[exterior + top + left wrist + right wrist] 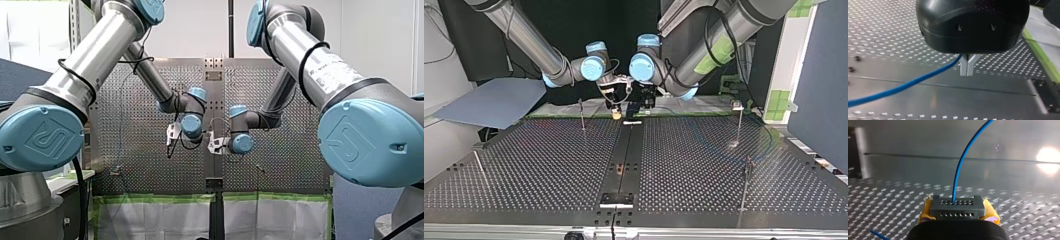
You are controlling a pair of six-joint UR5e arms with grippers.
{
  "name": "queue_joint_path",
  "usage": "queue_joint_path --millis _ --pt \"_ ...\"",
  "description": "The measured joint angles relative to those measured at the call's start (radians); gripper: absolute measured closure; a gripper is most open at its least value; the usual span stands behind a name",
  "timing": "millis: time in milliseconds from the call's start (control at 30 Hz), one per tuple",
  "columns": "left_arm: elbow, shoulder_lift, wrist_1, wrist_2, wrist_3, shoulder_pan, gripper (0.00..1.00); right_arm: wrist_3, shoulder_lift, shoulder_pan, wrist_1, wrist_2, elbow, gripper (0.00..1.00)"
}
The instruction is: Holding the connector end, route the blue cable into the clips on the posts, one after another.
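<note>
Right pincer (958, 213): yellow pads (991, 212) clamped on grey connector (957, 206). Left pincer (967, 68): metal fingers (963, 68) closed around blue cable (910, 83), above counter (973, 100) centre strip.

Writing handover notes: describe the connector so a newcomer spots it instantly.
Above the perforated table, find my right hand, the one with yellow pads. Clamped between them is the connector: a grey block with two rows of holes, the only thing the blue cable plugs into.
</note>
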Motion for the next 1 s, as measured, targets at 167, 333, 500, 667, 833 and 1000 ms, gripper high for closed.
queue_joint_path --millis 167,333,500,667,833,1000 --pt "0.0 -0.052 0.017 0.0 -0.016 -0.005 1.0 0.007 0.008 -0.004 -0.037 0.011 0.037 1.0" --pt "0.0 -0.107 0.049 -0.001 -0.018 -0.017 1.0 0.012 0.011 -0.012 -0.085 0.018 0.082 1.0" --pt "0.0 -0.152 0.082 -0.006 -0.025 -0.037 1.0 0.01 0.015 -0.023 -0.125 0.029 0.126 1.0" --pt "0.0 -0.167 0.105 -0.013 -0.027 -0.051 1.0 0.016 0.016 -0.034 -0.171 0.034 0.173 1.0" --pt "0.0 -0.207 0.145 0.0 -0.028 -0.07 1.0 0.015 0.02 -0.042 -0.2 0.037 0.207 1.0" --pt "0.0 -0.254 0.196 -0.003 -0.03 -0.099 1.0 0.011 0.053 -0.05 -0.216 0.042 0.219 1.0"
